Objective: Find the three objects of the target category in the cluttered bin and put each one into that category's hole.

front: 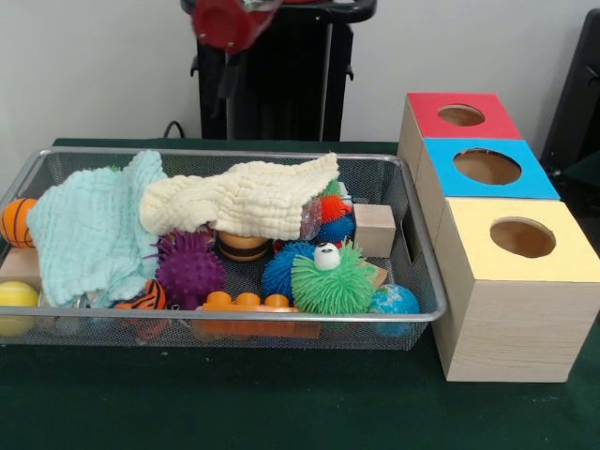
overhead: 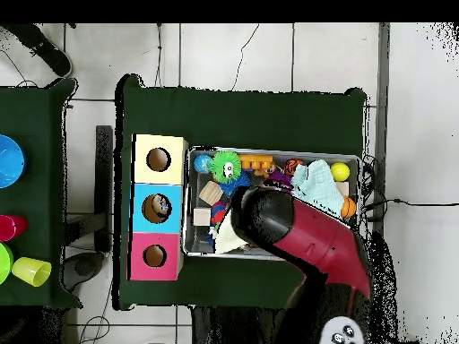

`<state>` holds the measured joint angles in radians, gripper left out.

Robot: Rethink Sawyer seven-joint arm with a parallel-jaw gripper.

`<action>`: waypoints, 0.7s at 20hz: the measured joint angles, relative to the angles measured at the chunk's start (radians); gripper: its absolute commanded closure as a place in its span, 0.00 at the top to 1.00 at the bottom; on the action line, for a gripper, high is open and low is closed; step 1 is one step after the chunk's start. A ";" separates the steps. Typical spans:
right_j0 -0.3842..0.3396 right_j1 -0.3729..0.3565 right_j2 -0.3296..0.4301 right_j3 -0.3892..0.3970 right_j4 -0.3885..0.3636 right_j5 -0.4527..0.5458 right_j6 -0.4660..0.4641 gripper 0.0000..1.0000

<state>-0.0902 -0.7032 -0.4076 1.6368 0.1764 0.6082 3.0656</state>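
Note:
The wire mesh bin [front: 234, 154] sits on the green table, full of toys. It shows from above too [overhead: 273, 151]. To its right stand three wooden boxes. The middle one has a blue top with the round hole [front: 487, 167], seen from above in the overhead view [overhead: 156, 208]. The red arm's end [front: 225, 22] hangs blurred at the top edge, above the bin's back. In the overhead view the arm [overhead: 269, 219] covers the bin's middle and hides the gripper. Nothing shows held.
In the bin lie a pale blue cloth [front: 89, 230], a cream cloth [front: 244, 197], a green fuzzy ball [front: 333, 279], a blue spiky ball [front: 281, 267], a purple spiky ball [front: 189, 267], a wooden cube [front: 374, 230], a globe ball [front: 394, 302] and an orange brick [front: 248, 302]. Red-topped [front: 461, 114] and yellow-topped [front: 522, 237] boxes flank the blue one.

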 measured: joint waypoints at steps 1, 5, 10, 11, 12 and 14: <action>-0.028 0.007 0.019 -0.004 -0.034 -0.052 -0.018 1.00; -0.082 0.032 0.067 -0.011 -0.106 -0.184 -0.043 1.00; -0.141 0.081 0.148 -0.040 -0.211 -0.298 -0.049 1.00; -0.150 0.090 0.163 -0.048 -0.228 -0.308 -0.049 1.00; -0.159 0.100 0.178 -0.056 -0.246 -0.319 -0.049 1.00; -0.177 0.117 0.209 -0.069 -0.274 -0.322 -0.049 1.00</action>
<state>-0.2670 -0.5862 -0.1991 1.5675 -0.0977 0.2857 3.0165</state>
